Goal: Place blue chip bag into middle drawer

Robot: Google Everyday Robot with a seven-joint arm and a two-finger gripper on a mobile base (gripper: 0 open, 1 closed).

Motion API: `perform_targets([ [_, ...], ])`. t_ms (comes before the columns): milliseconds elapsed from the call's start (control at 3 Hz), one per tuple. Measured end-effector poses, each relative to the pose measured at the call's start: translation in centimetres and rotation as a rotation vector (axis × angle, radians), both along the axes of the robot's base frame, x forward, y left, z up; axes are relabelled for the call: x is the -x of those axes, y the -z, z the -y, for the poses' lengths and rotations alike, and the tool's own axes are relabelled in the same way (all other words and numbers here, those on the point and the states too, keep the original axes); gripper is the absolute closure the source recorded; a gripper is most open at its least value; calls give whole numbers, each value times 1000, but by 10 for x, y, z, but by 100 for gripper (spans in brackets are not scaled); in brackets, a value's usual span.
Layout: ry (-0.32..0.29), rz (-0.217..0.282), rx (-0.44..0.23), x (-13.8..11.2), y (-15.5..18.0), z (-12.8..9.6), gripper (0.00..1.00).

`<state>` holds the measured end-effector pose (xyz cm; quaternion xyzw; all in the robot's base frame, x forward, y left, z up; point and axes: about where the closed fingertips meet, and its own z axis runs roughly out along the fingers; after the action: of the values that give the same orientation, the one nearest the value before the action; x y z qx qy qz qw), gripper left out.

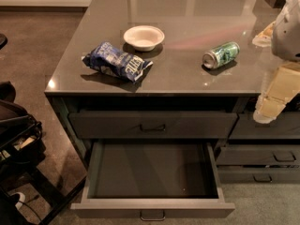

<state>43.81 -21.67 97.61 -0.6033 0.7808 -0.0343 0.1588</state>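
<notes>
Three things lie on the dark bench top: the blue chip bag (117, 61), a white bowl (144, 37) and a green can (221, 55). The bag lies crumpled on its side towards the front-left corner, a little back from the front edge, with the bowl just behind it and apart from it. The can rests on its side well off towards the right edge. Below the front edge, under a shut top drawer (152, 124), the middle drawer (152, 208) stands pulled well out, its plain dark interior open from above. The gripper (266, 112) hangs to the right of the can, near the front edge and some way above the top, well apart from the bag. The claw is fully open, and it has no hold of the bag. I judge that the opening of the drawer is done and the step in hand is the reach for the bag. The next move calls for carrying the gripper across the top, past the can, to above the bag. It must then come down on the foil where it bunches highest, without nudging the bowl behind.
</notes>
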Motion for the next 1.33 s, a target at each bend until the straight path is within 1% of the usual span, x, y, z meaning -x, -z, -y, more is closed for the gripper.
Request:
perform_targets([
  [333,0,0,0,0,0,0,0],
  [667,-16,24,-14,-6,-1,-4,0],
  [1000,-27,39,-69,-53,12,-19,0],
  [1333,-8,-11,-174,-106,53,-40,0],
])
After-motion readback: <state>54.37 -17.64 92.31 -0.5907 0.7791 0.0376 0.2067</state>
